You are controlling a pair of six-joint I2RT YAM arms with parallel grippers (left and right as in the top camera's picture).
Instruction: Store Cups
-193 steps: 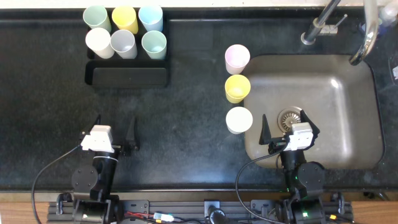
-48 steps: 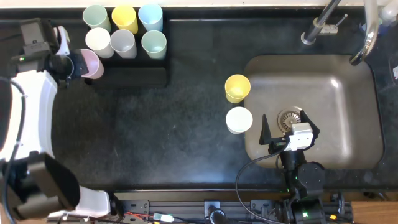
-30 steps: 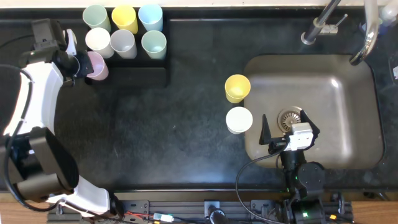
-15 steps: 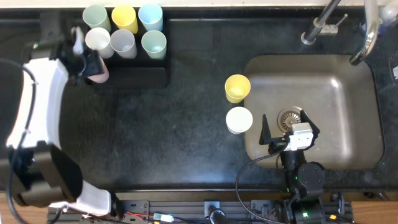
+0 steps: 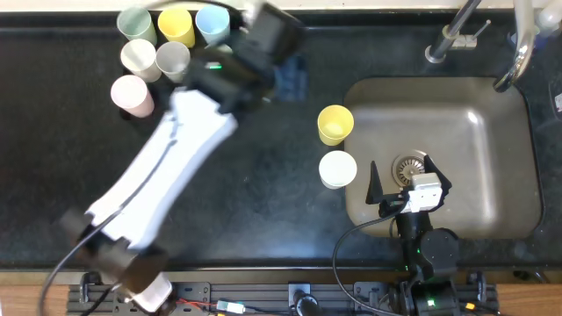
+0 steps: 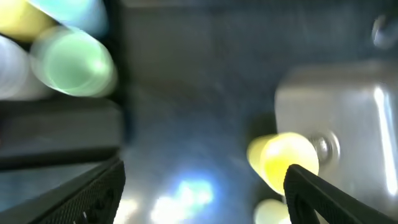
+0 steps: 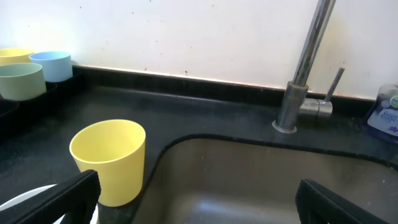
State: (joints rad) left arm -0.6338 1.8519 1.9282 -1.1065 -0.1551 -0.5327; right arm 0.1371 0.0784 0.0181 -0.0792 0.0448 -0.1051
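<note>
No text, number or sign is legible: a bottle (image 7: 387, 114) on the counter (image 7: 217, 104) near the tap (image 7: 303, 71) carries a printed label, but its lettering is too small to read.

Cups: nine counted.

By colour:
- Two yellow: rack yellow cup (image 5: 176, 24) and sink-side yellow cup (image 5: 335, 124).
- Two white: rack white cup (image 5: 136, 54) and sink-side white cup (image 5: 337, 168).
- Two green: pale green cup (image 5: 133, 22) and deeper green cup (image 6: 74, 62).
- One blue cup (image 5: 209, 19).
- One grey cup (image 5: 171, 57).
- One pink cup (image 5: 130, 95).

By place:
- Six cups stand together at the far left.
- One is at that group's near left corner.
- Two are just left of the sink (image 5: 492, 114).

Other items:
- Racks: one rack (image 6: 56, 134).
- Sinks: one, with one tap (image 5: 452, 35) and one drain (image 5: 408, 164).
- Bottles: one bottle (image 7: 385, 115), far right.
- Robot arms: two, left arm (image 5: 167, 175) and right arm (image 5: 421, 237).
</note>
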